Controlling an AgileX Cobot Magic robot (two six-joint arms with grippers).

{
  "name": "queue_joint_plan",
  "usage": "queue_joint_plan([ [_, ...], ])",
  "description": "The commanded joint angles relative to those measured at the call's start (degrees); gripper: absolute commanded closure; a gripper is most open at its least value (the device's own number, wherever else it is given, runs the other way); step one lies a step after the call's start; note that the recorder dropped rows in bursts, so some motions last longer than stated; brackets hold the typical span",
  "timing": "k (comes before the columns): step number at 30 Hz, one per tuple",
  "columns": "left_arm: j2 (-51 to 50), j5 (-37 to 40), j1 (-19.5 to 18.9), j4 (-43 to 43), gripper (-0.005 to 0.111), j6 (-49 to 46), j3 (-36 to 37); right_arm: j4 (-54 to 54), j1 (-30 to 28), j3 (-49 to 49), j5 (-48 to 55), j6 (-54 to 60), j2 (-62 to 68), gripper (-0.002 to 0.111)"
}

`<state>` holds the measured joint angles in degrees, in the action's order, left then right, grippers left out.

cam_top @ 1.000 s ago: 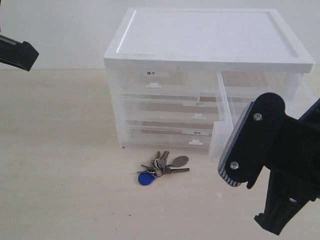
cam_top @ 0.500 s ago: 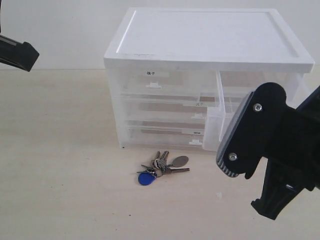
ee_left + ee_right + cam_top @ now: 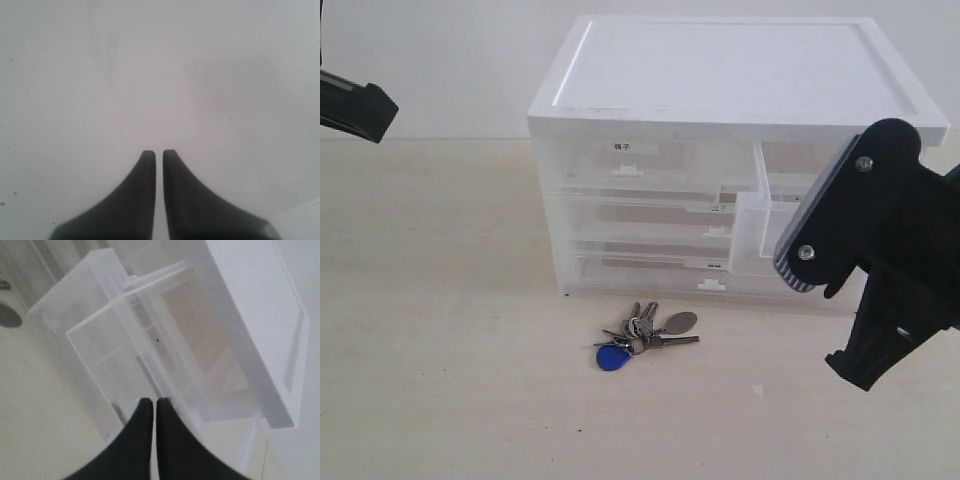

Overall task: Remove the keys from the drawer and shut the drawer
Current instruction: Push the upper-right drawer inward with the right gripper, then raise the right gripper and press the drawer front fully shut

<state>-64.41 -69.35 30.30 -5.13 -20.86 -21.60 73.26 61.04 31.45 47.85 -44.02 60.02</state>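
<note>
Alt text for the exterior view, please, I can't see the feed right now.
The keys lie on the table before a white cabinet; the half-width drawer on its right juts partly open, with the black right arm close in front of it.

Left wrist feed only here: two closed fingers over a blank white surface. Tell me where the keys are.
Observer: The keys lie on the table, outside the drawer, just in front of the cabinet.
Operator: Now report the drawer.
Observer: The drawer, upper right in the cabinet, stands partly pulled out; no keys show inside it.
Operator: Give me the right gripper.
Observer: The right gripper is shut, its tips right by the drawer's clear wall; I cannot confirm contact.
</note>
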Motion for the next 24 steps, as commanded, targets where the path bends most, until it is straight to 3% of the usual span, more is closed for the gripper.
queue_joint_plan([
  [1, -0.2, -0.6, 0.2, 0.2, 0.102, 0.7, 0.2, 2.3, -0.5, 0.1, -1.6, -0.7, 0.0, 0.108],
  [7, -0.2, -0.6, 0.2, 0.2, 0.102, 0.7, 0.2, 8.8, -0.5, 0.1, -0.3, -5.7, 0.0, 0.108],
  [11, -0.2, -0.6, 0.2, 0.2, 0.102, 0.7, 0.2, 8.8, -0.5, 0.1, 0.9, -7.2, -0.3, 0.108],
  [16, -0.2, -0.6, 0.2, 0.2, 0.102, 0.7, 0.2, 4.0, -0.4, 0.1, -4.6, -9.2, -5.4, 0.108],
  [21, -0.2, -0.6, 0.2, 0.2, 0.102, 0.7, 0.2, -15.5, -0.4, 0.1, -13.8, 10.5, -9.4, 0.108],
  [24, -0.2, -0.6, 0.2, 0.2, 0.102, 0.7, 0.2, -22.0, -0.6, -0.2, -13.2, 19.2, -7.6, 0.108],
])
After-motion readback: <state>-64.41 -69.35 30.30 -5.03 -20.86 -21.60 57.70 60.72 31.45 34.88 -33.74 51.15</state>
